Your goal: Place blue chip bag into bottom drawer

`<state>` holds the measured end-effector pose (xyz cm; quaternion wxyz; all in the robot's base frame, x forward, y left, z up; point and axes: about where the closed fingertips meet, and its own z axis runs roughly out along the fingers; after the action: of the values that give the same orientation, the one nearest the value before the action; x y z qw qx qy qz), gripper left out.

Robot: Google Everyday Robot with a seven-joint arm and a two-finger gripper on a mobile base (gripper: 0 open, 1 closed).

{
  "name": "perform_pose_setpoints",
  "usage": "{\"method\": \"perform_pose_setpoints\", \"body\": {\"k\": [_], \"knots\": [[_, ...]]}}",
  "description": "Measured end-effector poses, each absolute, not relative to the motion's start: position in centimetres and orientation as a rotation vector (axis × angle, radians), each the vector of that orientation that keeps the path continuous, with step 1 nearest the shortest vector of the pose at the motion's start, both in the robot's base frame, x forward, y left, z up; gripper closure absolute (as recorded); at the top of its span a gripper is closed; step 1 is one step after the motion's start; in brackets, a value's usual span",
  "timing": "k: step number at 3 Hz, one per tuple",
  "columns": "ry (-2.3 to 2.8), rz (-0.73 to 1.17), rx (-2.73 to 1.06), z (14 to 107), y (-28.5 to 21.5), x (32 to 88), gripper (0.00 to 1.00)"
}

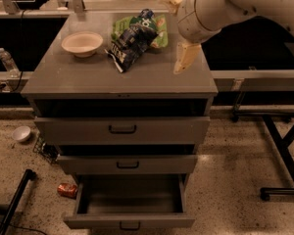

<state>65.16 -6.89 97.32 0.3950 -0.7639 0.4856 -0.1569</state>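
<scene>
gripper (185,58): over cabinet top (88,77), right side; open
blue chip bag (130,42): left of gripper, apart
bottom drawer (130,223): pulled open

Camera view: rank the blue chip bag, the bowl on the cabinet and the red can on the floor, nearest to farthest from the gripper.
The gripper hangs over the right side of the cabinet top.
1. blue chip bag, middle of the top.
2. bowl, top's left side.
3. red can, on the floor, lower left.
</scene>
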Motion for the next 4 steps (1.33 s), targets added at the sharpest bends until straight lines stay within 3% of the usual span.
{"method": "perform_pose_setpoints", "body": {"k": [4], "knots": [[1.141,-0.381,-1.951,93.1,-0.8,78.3,0.00]]}}
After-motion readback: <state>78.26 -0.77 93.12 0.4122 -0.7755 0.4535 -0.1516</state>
